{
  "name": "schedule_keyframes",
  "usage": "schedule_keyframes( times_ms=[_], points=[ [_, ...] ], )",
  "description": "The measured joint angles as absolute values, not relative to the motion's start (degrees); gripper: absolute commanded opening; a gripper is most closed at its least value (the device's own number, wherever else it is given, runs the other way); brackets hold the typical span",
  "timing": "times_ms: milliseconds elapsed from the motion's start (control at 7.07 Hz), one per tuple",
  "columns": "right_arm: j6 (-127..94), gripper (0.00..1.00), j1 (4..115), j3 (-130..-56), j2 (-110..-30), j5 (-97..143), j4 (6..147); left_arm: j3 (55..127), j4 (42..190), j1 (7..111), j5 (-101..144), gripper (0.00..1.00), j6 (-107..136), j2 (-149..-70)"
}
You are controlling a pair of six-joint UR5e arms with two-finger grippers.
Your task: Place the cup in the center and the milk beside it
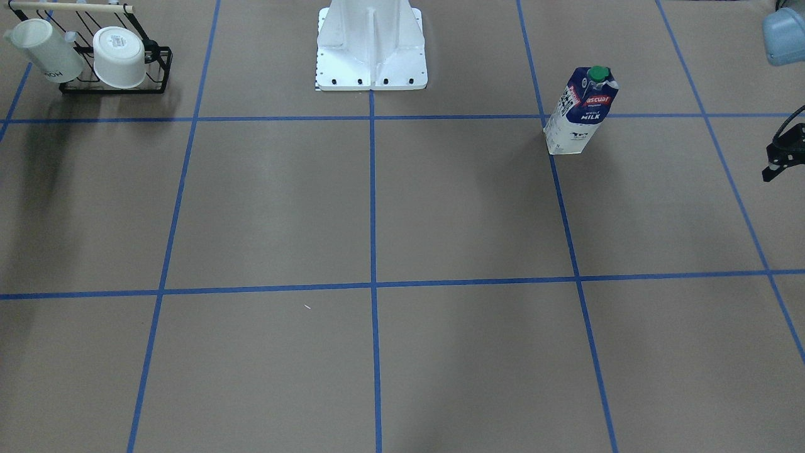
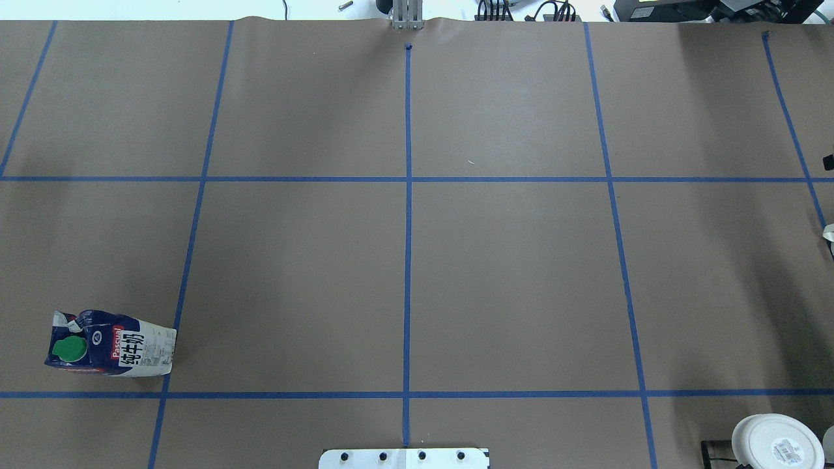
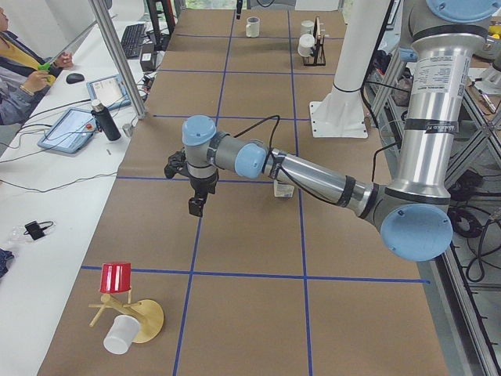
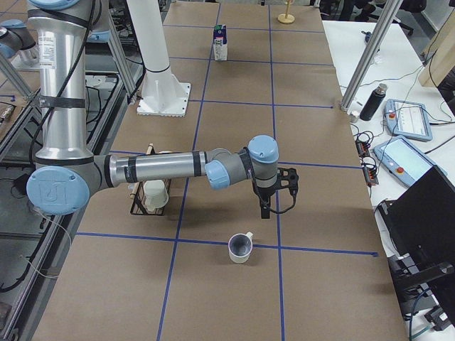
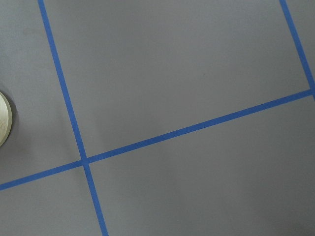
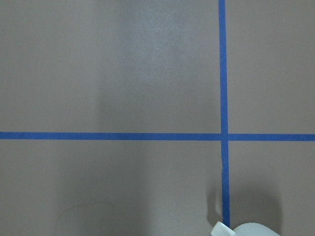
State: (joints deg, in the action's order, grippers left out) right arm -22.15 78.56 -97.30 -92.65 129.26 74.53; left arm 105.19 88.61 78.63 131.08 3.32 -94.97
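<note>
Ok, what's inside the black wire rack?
Two white cups lie tilted in the rack: a taller mug with dark lettering and a cup showing a round label on its base. Their insides face away, unseen.

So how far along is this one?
Nothing is done: the cup stands near the table's right end, the milk toward its left, neither at the center. Nothing shows in the right gripper, near the cup, or the left gripper. Both placements remain.
</note>
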Motion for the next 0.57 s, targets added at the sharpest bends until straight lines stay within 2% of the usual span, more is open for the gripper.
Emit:
schedule_keyframes(
  times_ms=[566],
  points=[
    [-22.0,1.0,78.53,-96.37,-93.74,129.35,74.29,105.65,93.51,78.78,130.82,0.98,3.35,-90.82]
  ],
)
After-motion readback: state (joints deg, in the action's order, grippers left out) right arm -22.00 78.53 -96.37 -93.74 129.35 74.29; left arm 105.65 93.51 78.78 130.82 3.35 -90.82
